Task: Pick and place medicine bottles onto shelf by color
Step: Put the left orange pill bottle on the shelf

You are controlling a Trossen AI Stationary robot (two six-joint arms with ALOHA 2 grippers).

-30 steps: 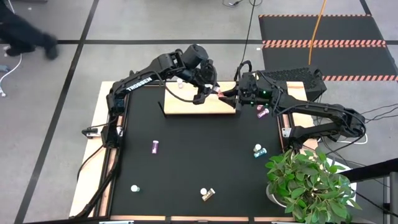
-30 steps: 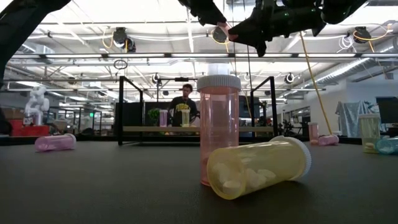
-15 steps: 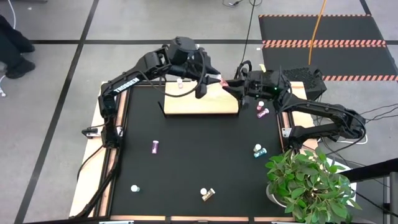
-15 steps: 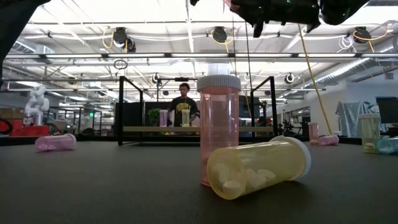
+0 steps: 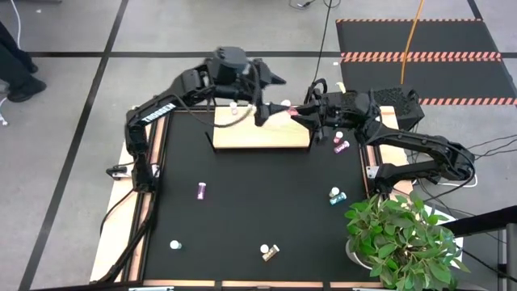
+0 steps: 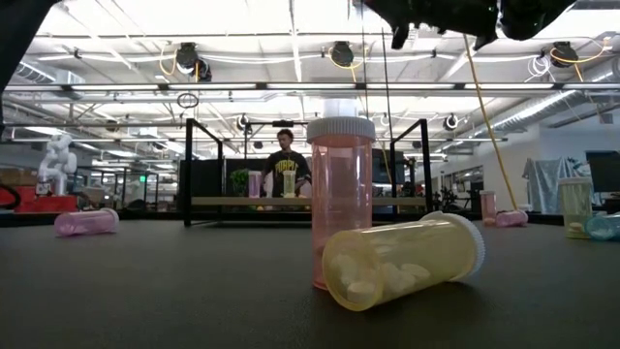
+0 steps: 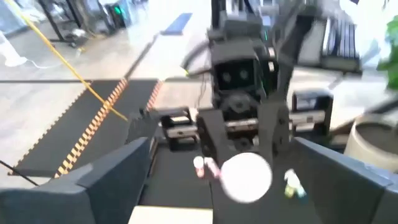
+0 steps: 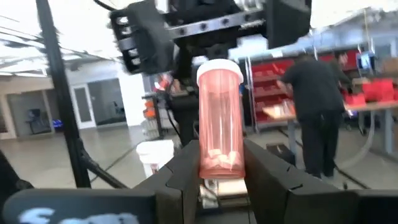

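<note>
On the black table point(image 5: 242, 210), a handover looks just finished. A second ago the two grippers met low over the right end of the shelf point(image 5: 261, 133); now both hang higher and the left gripper point(image 5: 271, 99) has drawn back toward the far edge, its fingers point(image 7: 93, 180) spread wide with nothing between them. The right gripper point(image 5: 296, 111) is clamped on the pink bottle point(image 8: 219, 118), held in the air above the shelf's right end — apparently the bottle has passed from left to right, and setting it down with its colour is what remains.

The shelf, a light-wood board on thin black brackets, carries a purple and a yellow bottle point(image 6: 289, 182) in the low view. Other bottles lie scattered on the table, among them a yellow one on its side point(image 6: 402, 262).

The held bottle is clear pink with a white cap point(image 7: 247, 177) — a few pale pills rest at its base.
</note>
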